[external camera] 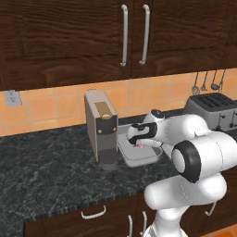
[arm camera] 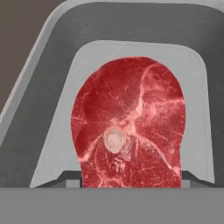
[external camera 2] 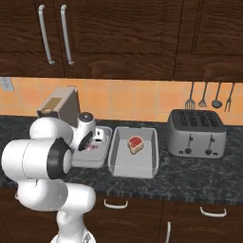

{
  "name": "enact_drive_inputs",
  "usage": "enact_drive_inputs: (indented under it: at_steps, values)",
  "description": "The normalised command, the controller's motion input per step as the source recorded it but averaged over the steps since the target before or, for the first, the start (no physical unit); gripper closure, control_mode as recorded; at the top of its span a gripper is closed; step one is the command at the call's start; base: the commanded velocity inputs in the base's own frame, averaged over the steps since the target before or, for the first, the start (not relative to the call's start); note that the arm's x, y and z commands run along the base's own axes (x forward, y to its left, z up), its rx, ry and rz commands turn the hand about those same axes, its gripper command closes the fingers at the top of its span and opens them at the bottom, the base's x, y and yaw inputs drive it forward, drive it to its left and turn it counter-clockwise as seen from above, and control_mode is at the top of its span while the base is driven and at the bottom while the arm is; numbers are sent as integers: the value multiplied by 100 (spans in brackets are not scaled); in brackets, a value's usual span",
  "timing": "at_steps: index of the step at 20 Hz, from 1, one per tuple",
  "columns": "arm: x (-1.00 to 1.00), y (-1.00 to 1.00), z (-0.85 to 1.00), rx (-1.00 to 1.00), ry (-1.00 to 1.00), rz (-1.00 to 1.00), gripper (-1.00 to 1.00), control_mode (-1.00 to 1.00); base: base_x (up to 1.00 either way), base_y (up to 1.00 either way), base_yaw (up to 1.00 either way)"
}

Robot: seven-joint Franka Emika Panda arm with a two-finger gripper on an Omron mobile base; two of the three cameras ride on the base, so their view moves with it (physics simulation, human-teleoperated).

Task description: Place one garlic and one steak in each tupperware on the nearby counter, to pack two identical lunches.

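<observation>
My gripper (external camera: 139,142) hangs low over the left tupperware (external camera: 141,161), just right of the coffee machine, shut on a deep red steak (arm camera: 127,127). In the hand view the steak sits between the fingertips above the container's pale floor (arm camera: 87,57). From the right, the gripper (external camera 2: 95,142) shows a bit of pink meat (external camera 2: 90,148) under it over the same tupperware (external camera 2: 102,161). The second tupperware (external camera 2: 114,163) beside it holds a pinkish-red steak with a beige rim (external camera 2: 135,144). The garlic is out of view.
A beige coffee machine (external camera: 99,125) stands close to the left of the gripper on the dark speckled counter (external camera: 46,162). A silver toaster (external camera 2: 197,133) sits to the right, with utensils (external camera 2: 204,97) hanging on the wall. Dark wall cabinets (external camera: 69,37) hang overhead.
</observation>
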Motion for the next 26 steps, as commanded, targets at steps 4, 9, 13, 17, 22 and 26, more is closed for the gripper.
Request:
enact_drive_inputs:
  at_steps: [4,9,13,17,22,26]
  values:
    - [34,-1,-23,0,0,0,100,-100,0,0,0]
    - [27,-2,-19,0,0,0,-100,-100,0,0,0]
    - [17,0,-17,0,0,0,-100,-100,0,0,0]
    - [-8,0,9,0,-2,-1,-100,-100,0,0,0]
    - [-50,0,81,0,-5,-6,-100,-100,0,0,0]
    - [-79,-4,90,0,-2,-8,-100,-100,0,0,0]
